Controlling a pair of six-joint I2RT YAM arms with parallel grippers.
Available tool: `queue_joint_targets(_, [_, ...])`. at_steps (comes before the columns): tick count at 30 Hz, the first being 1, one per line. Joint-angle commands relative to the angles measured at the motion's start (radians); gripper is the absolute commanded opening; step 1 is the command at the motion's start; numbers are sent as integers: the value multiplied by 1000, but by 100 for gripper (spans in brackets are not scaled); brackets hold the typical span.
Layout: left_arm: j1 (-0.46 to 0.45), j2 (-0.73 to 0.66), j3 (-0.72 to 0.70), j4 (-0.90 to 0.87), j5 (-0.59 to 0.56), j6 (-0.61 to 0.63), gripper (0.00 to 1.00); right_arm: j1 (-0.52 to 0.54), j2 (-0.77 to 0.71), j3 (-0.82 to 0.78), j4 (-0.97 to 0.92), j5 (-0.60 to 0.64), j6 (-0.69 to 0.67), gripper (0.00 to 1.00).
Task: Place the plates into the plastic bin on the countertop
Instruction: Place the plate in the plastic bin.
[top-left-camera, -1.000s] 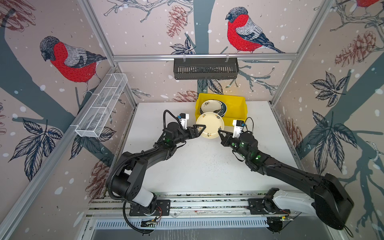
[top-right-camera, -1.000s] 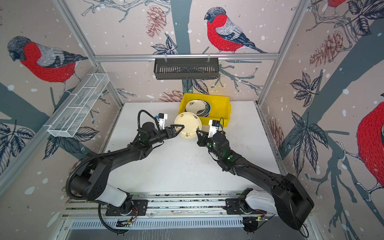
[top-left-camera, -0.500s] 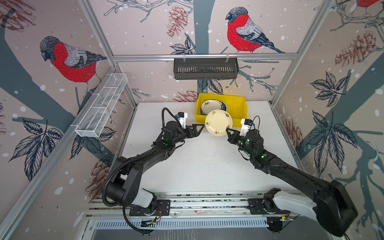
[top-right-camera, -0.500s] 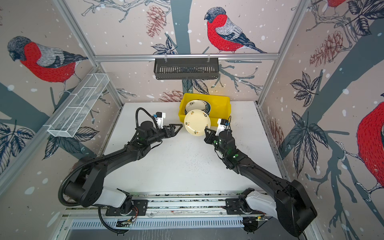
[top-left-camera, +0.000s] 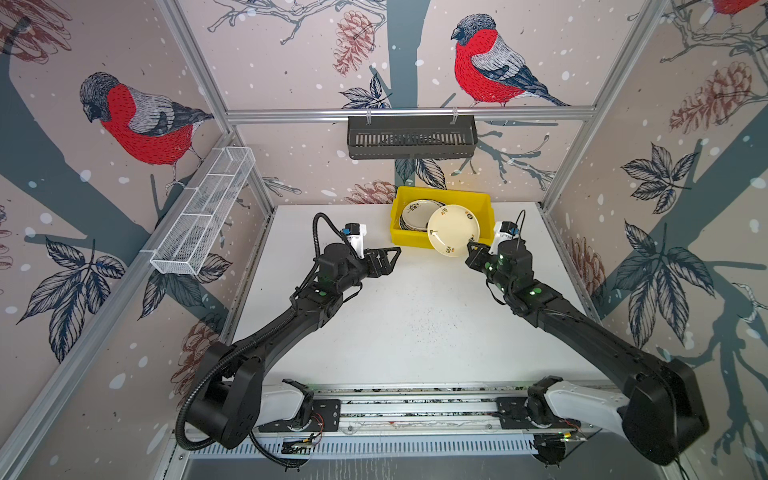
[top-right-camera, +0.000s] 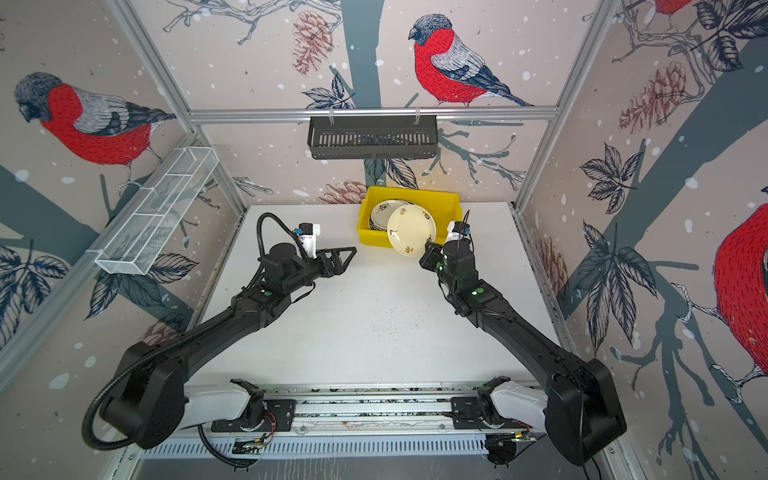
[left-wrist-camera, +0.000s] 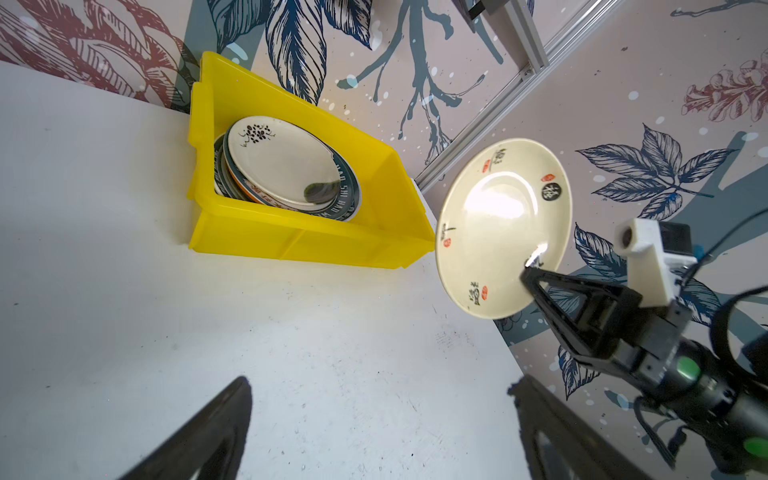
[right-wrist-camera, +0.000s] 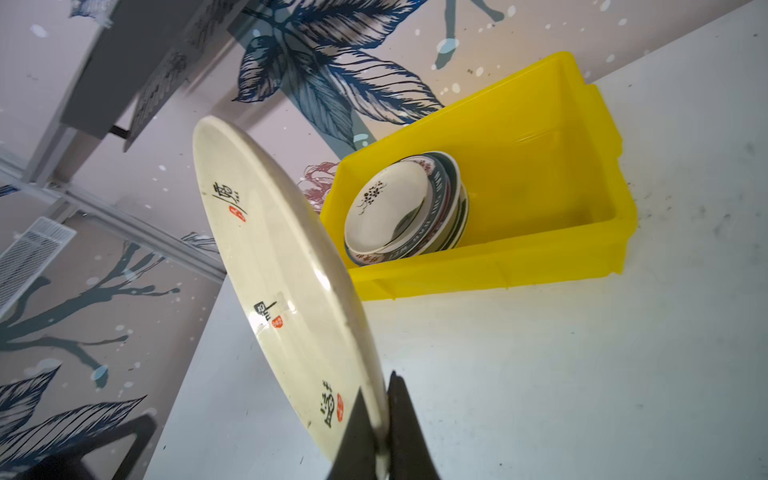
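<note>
A cream plate (top-left-camera: 453, 230) with small dark and red marks hangs tilted over the front right part of the yellow plastic bin (top-left-camera: 440, 193), clear of the countertop (top-left-camera: 415, 324). My right gripper (top-left-camera: 471, 245) is shut on the plate's lower rim, with a finger on each face (right-wrist-camera: 380, 399). In the bin's left half, a stack of plates (top-left-camera: 413, 212) leans, with a white flower-marked one on top (left-wrist-camera: 282, 162). My left gripper (top-left-camera: 392, 253) is open and holds nothing (left-wrist-camera: 380, 384). It stays high over the countertop, left of the bin.
A dark slotted basket (top-left-camera: 411, 137) hangs on the back rail above the bin. A white wire-mesh basket (top-left-camera: 203, 216) is fixed along the left wall. The bin's right half (right-wrist-camera: 552, 174) holds no plates. Aluminium rails edge the countertop.
My right gripper has carried the cream plate to the right and back, from beside the left gripper to over the bin. The left gripper has stayed open and drawn back slightly.
</note>
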Motion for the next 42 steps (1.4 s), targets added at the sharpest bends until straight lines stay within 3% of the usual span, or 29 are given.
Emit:
queue_joint_targets(1, [1,-46,-23,-21,-45,33,97,-32,81,87,-106,-9,-9,0])
queue_joint_targets(13, [5,-195,-102,-74,-137,84,97,-85,333,288,-34,-107,-15,0])
queue_joint_targets(23, [4,-268,-131,-129,-192,111,97,-102,636,597,-143,-77,-34,0])
queue_joint_targets(30, [5,-323,-144,-165,-254,137,97,-108,846,812,-201,-189,7,0])
queue_joint_targets(41, [6,-348,-161,-175,-283,145,97,-88,1003,1025,-317,-207,15,0])
queue_joint_targets(42, [7,-347,-162,-171,-282,145,97,-84,1010,1035,-330,-200,12,4])
